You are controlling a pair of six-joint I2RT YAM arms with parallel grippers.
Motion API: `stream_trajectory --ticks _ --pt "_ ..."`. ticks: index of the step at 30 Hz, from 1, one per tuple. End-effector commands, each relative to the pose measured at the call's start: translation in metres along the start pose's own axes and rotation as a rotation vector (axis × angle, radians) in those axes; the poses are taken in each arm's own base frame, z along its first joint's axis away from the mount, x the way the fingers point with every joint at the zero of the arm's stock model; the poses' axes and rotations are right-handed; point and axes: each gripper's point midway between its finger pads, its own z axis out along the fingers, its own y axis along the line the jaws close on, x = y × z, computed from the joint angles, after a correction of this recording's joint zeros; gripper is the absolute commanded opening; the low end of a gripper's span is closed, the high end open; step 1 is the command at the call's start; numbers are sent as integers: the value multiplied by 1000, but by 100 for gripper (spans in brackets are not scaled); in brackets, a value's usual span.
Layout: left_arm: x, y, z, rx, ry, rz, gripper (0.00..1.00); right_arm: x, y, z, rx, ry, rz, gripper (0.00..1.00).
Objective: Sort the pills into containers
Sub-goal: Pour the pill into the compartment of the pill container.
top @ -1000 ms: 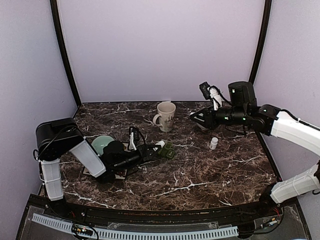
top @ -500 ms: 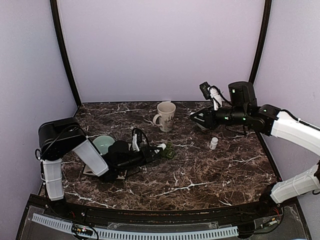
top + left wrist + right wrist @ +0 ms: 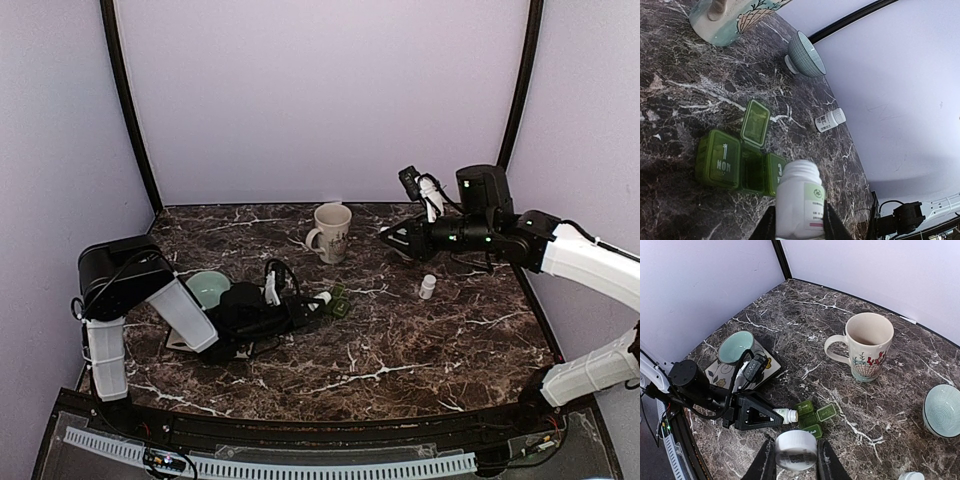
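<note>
The containers are one dark green pill box (image 3: 340,302) of three joined compartments, lying flat on the marble. Its middle lid (image 3: 756,122) stands open and the two outer ones are down. My left gripper (image 3: 312,304) is shut on an uncapped white pill bottle (image 3: 799,197) lying almost level, its mouth right at the box's edge (image 3: 814,416). My right gripper (image 3: 392,236) hovers high at the back right, shut on a white ribbed cap (image 3: 796,447). No pills show in any view.
A cream mug (image 3: 332,232) stands behind the box. A teal bowl (image 3: 207,288) sits on a flowered coaster at the left. A striped bowl (image 3: 942,410) and a second small capped white bottle (image 3: 428,287) are on the right.
My left arm has shifted a little right and toward the near edge, bringing the bottle's mouth down to the pill box. The right arm has not moved.
</note>
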Motion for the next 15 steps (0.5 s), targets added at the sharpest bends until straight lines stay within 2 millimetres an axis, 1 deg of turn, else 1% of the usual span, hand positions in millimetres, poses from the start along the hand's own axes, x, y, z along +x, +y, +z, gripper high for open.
stream_trajectory --ticks 1,15 --pt "0 -2 4 -3 -4 4 0 -12 3 -6 -13 -51 -3 0" --pt "3 2 9 -26 12 2 0 -12 3 -5 -15 -43 -2 0"
